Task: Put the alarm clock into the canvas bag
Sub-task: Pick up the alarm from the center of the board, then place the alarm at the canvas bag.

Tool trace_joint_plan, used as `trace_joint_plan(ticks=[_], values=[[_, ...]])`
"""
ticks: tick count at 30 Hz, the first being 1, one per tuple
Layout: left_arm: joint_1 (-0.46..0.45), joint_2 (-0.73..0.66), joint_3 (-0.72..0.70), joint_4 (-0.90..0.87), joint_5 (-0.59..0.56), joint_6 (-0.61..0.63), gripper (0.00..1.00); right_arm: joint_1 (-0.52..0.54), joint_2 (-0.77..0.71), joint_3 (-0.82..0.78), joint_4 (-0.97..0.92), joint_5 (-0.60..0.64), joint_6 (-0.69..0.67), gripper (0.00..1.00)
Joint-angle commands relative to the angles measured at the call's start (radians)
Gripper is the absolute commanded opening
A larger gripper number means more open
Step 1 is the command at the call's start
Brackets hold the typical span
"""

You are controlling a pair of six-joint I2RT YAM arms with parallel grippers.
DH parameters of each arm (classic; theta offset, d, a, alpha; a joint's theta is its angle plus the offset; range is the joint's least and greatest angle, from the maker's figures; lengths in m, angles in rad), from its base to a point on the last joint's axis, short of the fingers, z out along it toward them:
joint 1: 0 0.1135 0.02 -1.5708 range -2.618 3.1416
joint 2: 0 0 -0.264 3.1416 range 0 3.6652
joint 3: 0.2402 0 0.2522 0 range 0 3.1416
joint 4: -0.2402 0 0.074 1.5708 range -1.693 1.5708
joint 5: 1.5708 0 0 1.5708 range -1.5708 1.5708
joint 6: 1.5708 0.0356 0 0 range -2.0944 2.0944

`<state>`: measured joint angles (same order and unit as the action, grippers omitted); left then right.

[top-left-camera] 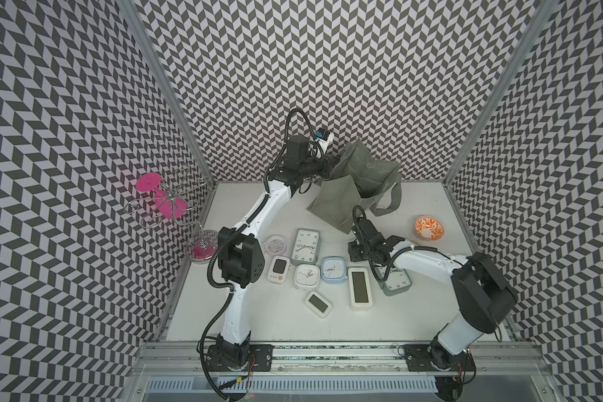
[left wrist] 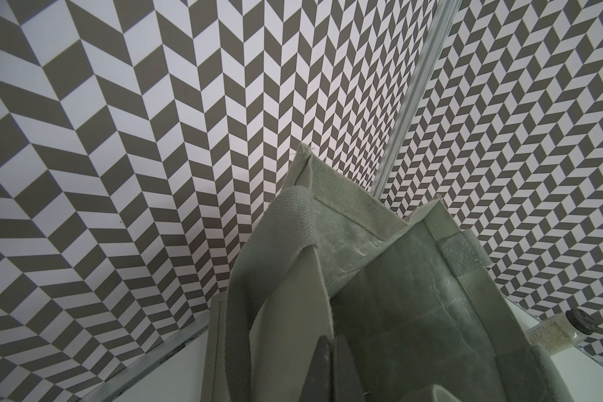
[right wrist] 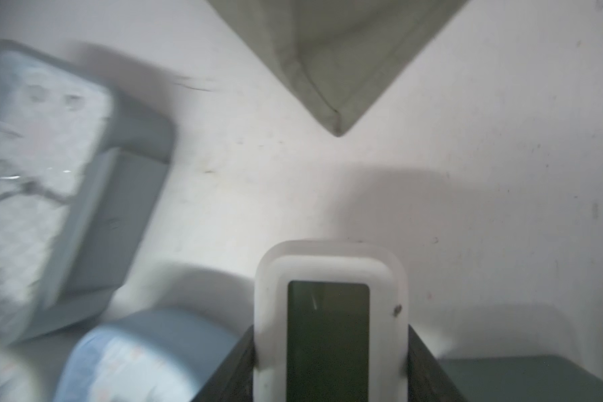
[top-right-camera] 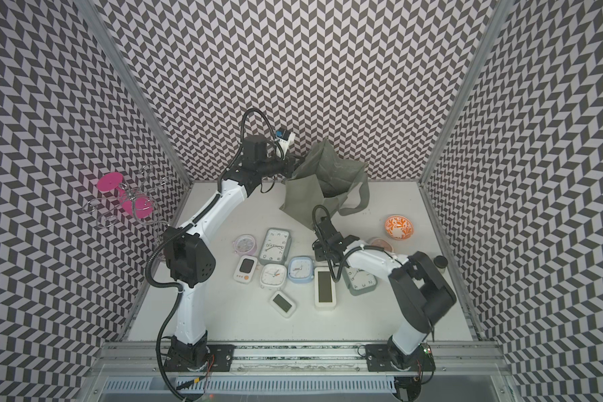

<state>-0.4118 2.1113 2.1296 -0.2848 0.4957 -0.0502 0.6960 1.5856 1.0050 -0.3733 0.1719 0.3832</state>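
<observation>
The canvas bag (top-left-camera: 359,181) (top-right-camera: 328,181) stands open at the back of the table, its mouth tilted toward the front. My left gripper (top-left-camera: 333,163) (left wrist: 331,351) is shut on the bag's near wall beside a strap handle, holding that side up. A white digital alarm clock (top-left-camera: 360,288) (right wrist: 328,264) with a dark screen lies flat on the table in front of the bag. My right gripper (top-left-camera: 357,255) (right wrist: 331,329) holds another, smaller white digital clock above the table, with one dark finger pressed against each long side. The bag's bottom corner (right wrist: 336,115) shows just beyond the clock.
Several other clocks lie around: a grey upright one (top-left-camera: 306,245), a blue one (top-left-camera: 333,269), a white square one (top-left-camera: 307,275), a small digital one (top-left-camera: 317,304), and a grey one (top-left-camera: 397,283) under my right arm. An orange bowl (top-left-camera: 429,227) sits right; a wire rack (top-left-camera: 161,198) left.
</observation>
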Motion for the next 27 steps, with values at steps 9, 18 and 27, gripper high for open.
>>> trace_joint_plan(ticks=[9,18,27], values=[[-0.013,-0.008,0.035,0.018,0.024,0.003,0.0,0.216,-0.41,0.19,-0.046,0.142,-0.017,0.52],[-0.033,-0.02,0.035,0.0,0.006,0.021,0.0,-0.105,-0.355,0.43,0.133,-0.057,-0.118,0.54],[-0.045,-0.02,0.038,0.001,0.003,0.02,0.0,-0.297,0.067,0.778,0.024,-0.192,-0.176,0.54]])
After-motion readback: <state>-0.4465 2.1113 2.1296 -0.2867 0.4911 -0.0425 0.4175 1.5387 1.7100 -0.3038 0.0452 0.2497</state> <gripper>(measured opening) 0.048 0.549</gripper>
